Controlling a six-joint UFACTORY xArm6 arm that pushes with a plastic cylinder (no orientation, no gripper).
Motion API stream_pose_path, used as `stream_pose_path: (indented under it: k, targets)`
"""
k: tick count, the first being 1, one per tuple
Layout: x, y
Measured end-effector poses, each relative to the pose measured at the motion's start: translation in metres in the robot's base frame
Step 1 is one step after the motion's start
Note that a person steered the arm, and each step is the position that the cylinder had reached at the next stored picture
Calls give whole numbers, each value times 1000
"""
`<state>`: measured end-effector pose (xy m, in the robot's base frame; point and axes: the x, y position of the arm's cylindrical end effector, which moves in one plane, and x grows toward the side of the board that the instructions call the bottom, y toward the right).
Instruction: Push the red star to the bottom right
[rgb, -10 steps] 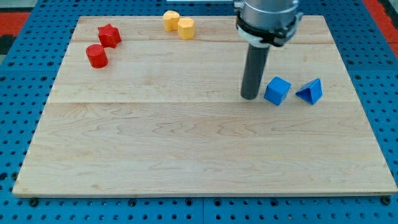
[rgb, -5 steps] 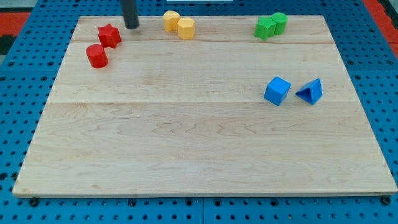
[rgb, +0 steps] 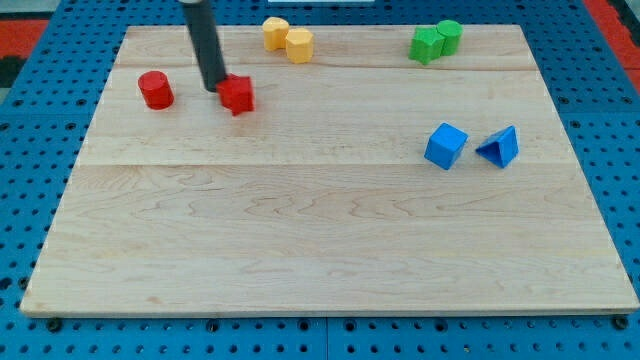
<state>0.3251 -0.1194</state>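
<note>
The red star (rgb: 238, 94) lies on the wooden board (rgb: 320, 250) in its upper left part. My tip (rgb: 213, 87) is at the star's upper left edge, touching it or nearly so. A red cylinder (rgb: 155, 89) stands to the left of my tip, apart from it.
Two yellow blocks (rgb: 288, 38) sit at the top middle. Two green blocks (rgb: 436, 41) sit at the top right. A blue cube (rgb: 446, 146) and a blue triangular block (rgb: 499, 147) lie at the right. A blue pegboard surrounds the board.
My tip moved from beside the blue cube to the top left, then down and right. The red star slid down and right, away from the red cylinder.
</note>
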Motion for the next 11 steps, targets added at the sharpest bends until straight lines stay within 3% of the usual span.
stream_pose_path:
  k: [1,3,4,5,6,7,8,9,10,11]
  targets:
    - [-18,-2]
    - [128,123]
    - [180,179]
    - [191,150]
    - [238,148]
    - [263,191]
    - [271,210]
    - [246,138]
    - [234,134]
    - [233,205]
